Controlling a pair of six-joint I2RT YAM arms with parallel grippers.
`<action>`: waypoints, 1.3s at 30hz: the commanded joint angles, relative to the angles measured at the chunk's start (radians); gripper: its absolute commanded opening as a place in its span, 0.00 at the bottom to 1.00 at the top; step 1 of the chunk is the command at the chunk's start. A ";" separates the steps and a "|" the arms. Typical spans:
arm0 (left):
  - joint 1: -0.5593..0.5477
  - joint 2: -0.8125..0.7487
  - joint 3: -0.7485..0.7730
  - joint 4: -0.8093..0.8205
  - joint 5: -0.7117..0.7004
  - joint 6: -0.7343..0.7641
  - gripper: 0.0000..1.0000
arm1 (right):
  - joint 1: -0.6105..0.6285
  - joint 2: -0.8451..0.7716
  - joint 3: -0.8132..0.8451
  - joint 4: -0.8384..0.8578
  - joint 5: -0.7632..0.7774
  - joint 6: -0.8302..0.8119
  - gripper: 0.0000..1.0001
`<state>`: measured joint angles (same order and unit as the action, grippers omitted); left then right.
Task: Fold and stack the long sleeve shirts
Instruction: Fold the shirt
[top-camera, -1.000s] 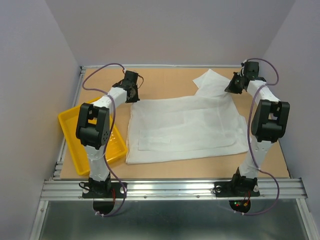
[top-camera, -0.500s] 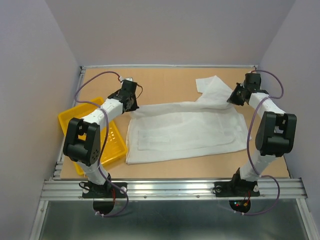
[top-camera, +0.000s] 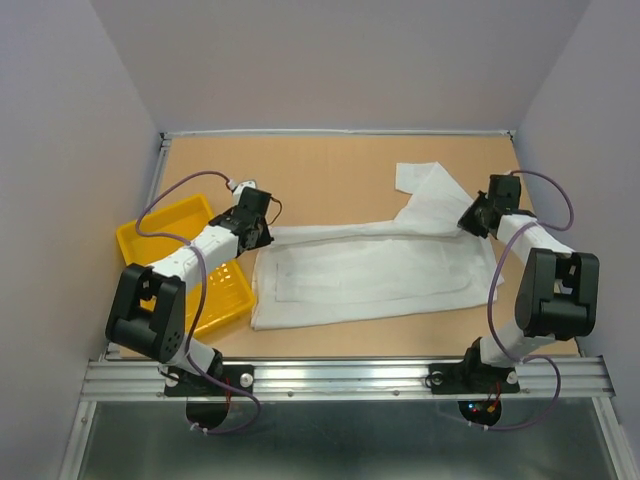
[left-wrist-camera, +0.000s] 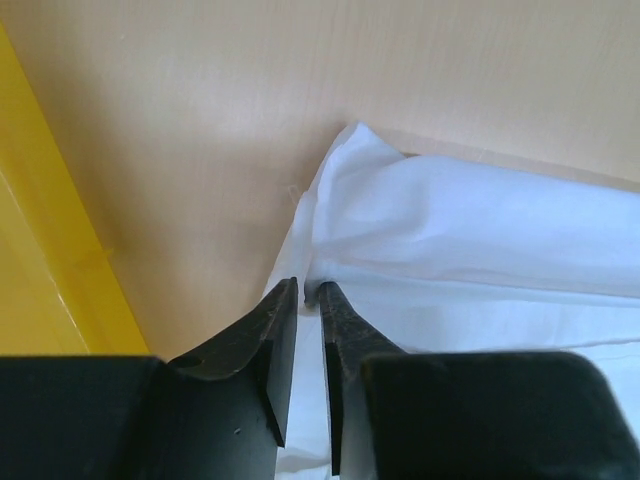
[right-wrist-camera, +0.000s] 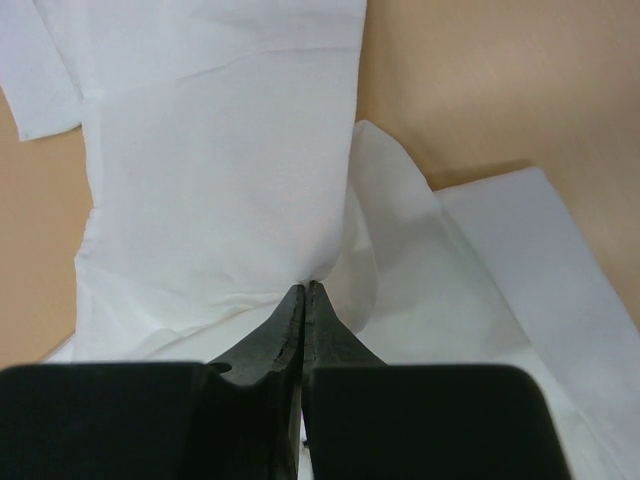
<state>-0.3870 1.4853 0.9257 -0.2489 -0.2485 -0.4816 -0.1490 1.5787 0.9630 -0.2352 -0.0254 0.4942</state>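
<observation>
**A:** Where does the white thin-fabric long sleeve shirt (top-camera: 370, 275) lie?

**B:** It is spread on the tan wooden surface (top-camera: 320, 170), between the two arms. Its near edge runs roughly along the near edge of the surface. Its far edge is drawn into a raised fold stretching from one hand to the other, and one part fans out toward the far right corner.

**A:** And the right hand (top-camera: 470, 222)?

**B:** Its fingers are pressed together on the cloth at the fold's right end. The wrist view shows the fabric puckering right at the tips.

**A:** The left hand (top-camera: 262, 232)?

**B:** It sits at the fold's left end, low over the surface. The wrist view shows a thin slit between its fingers, with the folded corner right at the tips. Whether they pinch the cloth or only touch it cannot be told.

**A:** Anything else there?

**B:** A yellow plastic rectangular tray (top-camera: 165, 222) lies at the left edge of the surface, just beside the shirt's left side, with the left arm reaching across it
</observation>
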 joint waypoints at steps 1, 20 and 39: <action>-0.004 -0.066 -0.044 0.020 -0.044 -0.038 0.30 | -0.001 -0.052 -0.052 0.085 0.065 0.023 0.01; -0.004 -0.211 -0.022 0.040 0.077 -0.249 0.93 | 0.003 -0.359 -0.190 0.077 0.042 0.099 0.61; 0.005 -0.095 -0.027 0.125 0.063 -0.394 0.90 | 0.603 0.160 0.290 0.076 -0.039 -0.210 0.61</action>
<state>-0.3882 1.4162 0.9001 -0.1856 -0.1837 -0.8570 0.4046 1.6623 1.1519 -0.1860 -0.1036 0.3527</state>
